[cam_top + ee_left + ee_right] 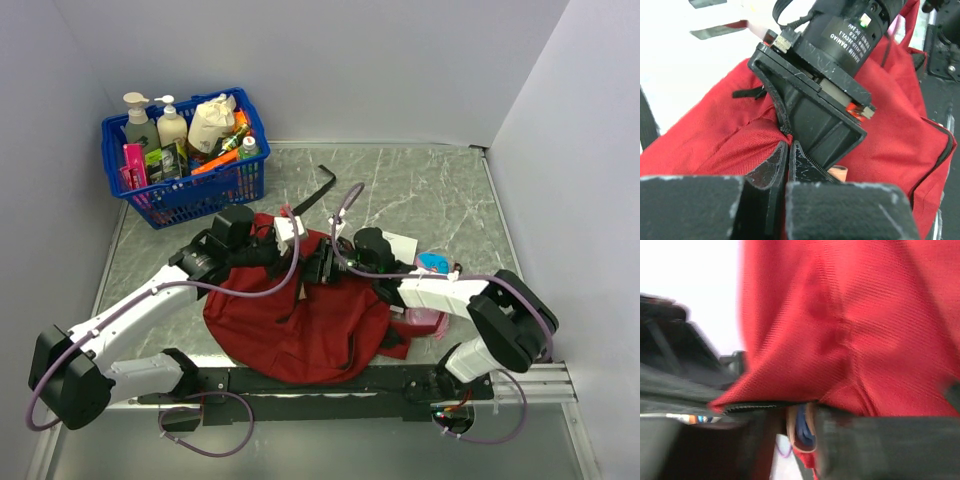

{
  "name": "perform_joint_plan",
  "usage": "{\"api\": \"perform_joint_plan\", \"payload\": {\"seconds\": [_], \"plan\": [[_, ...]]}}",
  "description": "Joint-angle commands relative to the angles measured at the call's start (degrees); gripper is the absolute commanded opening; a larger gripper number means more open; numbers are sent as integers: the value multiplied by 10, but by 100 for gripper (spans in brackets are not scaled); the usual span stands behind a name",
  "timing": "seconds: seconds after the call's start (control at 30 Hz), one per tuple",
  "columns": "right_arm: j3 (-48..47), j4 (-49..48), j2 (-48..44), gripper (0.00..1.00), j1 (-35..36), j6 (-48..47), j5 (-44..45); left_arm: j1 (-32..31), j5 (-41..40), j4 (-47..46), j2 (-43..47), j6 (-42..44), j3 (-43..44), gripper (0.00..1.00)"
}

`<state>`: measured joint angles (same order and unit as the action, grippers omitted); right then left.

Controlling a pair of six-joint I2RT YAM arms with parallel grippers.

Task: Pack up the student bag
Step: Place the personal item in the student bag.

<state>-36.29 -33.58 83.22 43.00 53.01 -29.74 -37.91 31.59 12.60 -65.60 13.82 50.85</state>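
The red bag [290,325] lies flat in the middle of the table [430,190], close to the two arms. Its zipper edge is lifted a little.

The left pincer [788,146] sits at the top edge of the bag. Its two fingers are pressed almost together, with a fold of red cloth caught at their tips.

The right pincer [800,414] is at the same spot, nose to nose with the left one. A small peach and blue thing [802,432] sits between its fingers. That view is blurry, so one cannot tell if the thing is gripped. The top view shows only a small bit of it.

Only the top view shows the blue basket [190,198] in the far left corner, well apart from the bag. It is full. In it stand two pump bottles [136,120] and one pale pouch [210,125]. The other small things are packed too tight to count.

One black strap [322,188] lies on the table behind the bag. Right of the bag are one white card [402,245], one blue thing [433,262] and one pink thing [427,320].
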Motion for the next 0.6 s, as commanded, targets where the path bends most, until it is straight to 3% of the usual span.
{"api": "perform_joint_plan", "payload": {"seconds": [0.0, 0.1, 0.13, 0.23, 0.27, 0.33, 0.47, 0.57], "plan": [[-50, 4, 4, 52, 10, -16, 0, -8, 74, -102, 21, -20, 4, 1], [-18, 37, -40, 66, 4, -29, 27, -6, 66, -95, 21, -12, -1, 9], [-13, 80, -56, 75, 0, -38, 40, -5, 65, -94, 22, -8, -7, 19], [3, 149, -134, 84, -7, -70, 73, -4, 57, -84, 26, 2, -20, 44], [8, 160, -150, 86, -9, -81, 92, -3, 51, -83, 28, 2, -22, 48], [22, 184, -184, 88, -9, -90, 101, -4, 28, -79, 31, 5, -32, 62], [23, 215, -215, 85, -13, -106, 108, -1, -8, -74, 41, 23, -44, 71], [32, 249, -260, 76, -11, -123, 128, 1, -10, -34, 49, 49, -33, 74]]}}
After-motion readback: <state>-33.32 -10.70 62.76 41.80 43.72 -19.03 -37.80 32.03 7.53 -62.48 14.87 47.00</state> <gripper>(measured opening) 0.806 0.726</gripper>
